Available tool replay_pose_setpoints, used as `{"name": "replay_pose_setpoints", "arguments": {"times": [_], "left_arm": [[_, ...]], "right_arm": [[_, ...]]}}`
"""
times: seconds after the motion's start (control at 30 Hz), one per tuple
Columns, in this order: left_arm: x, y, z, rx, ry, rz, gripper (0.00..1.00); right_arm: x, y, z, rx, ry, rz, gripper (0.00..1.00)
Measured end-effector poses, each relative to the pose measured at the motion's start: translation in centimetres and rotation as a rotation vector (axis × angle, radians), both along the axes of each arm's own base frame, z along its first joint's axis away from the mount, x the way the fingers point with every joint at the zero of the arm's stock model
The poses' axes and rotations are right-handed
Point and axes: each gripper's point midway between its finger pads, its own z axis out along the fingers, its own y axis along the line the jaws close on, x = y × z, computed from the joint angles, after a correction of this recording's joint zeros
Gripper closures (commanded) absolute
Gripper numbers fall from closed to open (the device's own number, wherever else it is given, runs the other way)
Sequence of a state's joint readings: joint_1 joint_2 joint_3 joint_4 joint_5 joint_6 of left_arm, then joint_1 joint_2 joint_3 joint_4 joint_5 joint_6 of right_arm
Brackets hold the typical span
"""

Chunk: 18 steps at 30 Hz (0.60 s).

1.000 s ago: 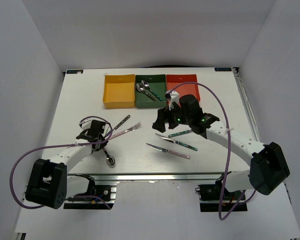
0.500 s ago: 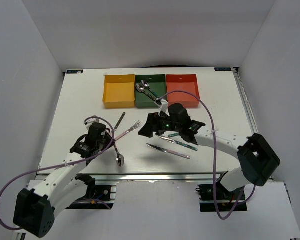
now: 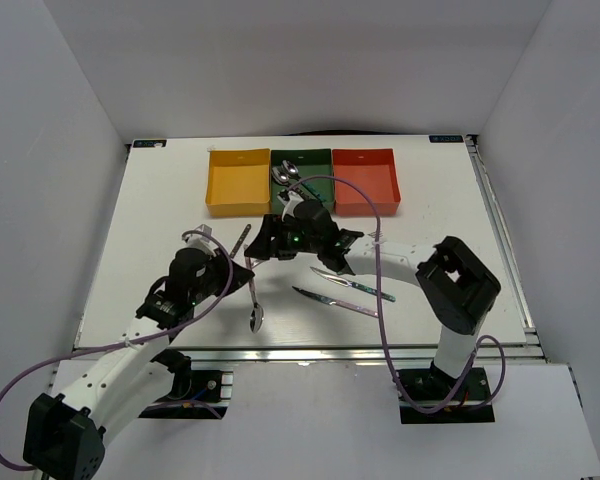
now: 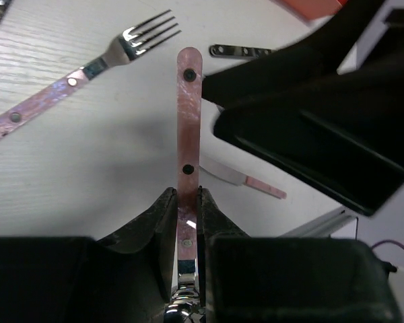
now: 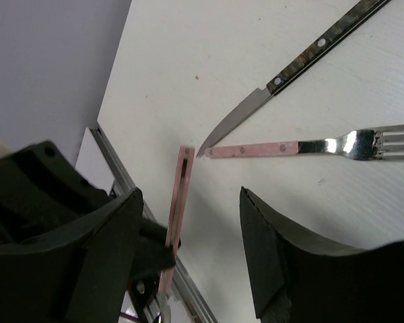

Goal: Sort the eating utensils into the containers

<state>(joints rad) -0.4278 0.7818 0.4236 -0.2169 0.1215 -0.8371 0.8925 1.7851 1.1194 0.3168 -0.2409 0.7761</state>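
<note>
Right gripper (image 5: pixel 192 195) now sits farther left, jaws spread, beside our left gripper (image 4: pixel 186 198), which pinches the spoon (image 4: pixel 188 114) above the table (image 3: pixel 160 200), near its front edge; fork (image 4: pixel 131 44) lies close.

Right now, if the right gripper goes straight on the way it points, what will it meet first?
Probably the pink handle of the spoon that the left gripper holds; depth is unclear.

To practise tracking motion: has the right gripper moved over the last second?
Yes. The right gripper slid leftward, from in front of the red bin's left edge to the yellow bin's right edge.
</note>
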Motion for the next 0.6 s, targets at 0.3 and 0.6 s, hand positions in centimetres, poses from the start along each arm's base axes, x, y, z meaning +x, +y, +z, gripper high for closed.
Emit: {"name": "replay_pose_setpoints", "arguments": {"times": [0.3, 0.6], "left_arm": [[-0.1, -1.4, 0.6, -0.046, -0.038, -0.079, 1.0], [0.8, -1.0, 1.4, 0.022, -0.037, -0.071, 0.02]], "right_arm": [[0.3, 1.4, -1.4, -0.023, 0.029, 0.022, 0.78], [1.4, 1.4, 0.0, -0.029, -0.024, 0.093, 1.0]]}}
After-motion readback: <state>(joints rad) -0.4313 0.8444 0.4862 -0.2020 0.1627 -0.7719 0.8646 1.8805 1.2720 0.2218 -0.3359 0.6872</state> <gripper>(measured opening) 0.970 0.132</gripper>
